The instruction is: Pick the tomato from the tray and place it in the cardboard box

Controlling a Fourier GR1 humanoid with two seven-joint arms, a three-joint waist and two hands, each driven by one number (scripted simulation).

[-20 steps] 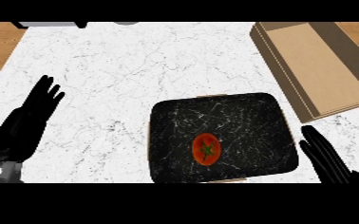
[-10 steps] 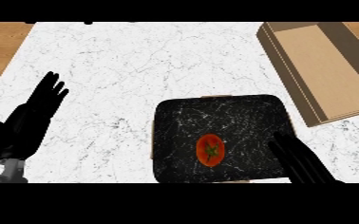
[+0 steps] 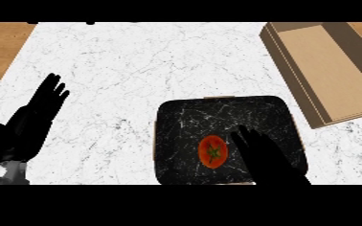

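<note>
You've got the right hand [image 3: 263, 154] over the tray [image 3: 212, 112], coming in from the lower edge, fingers straight and pointing up the view, holding nothing. Its fingertips sit just right of the tomato [image 3: 213, 151]; whether they touch it you can't tell from this view, since black hand on dark tray hides the gap. The tomato lies on the tray's floor in the lower middle part, green stem cap facing up, not lifted. The tray is dark with pale marbling and a tan rim showing at its top and right edges, and it sits on the white marble counter [image 3: 141, 62] near the lower right. The cardboard box [image 3: 322, 67] is open-topped, lying at an angle at the upper right, its near corner just beside the tray's upper right corner; you can see nothing inside it. The left hand [image 3: 39, 112] rests open at the left edge of the view, fingers up, well apart from the tray and holding nothing. A strip of wood-coloured surface [image 3: 13, 40] shows past the counter's upper left edge.
</note>
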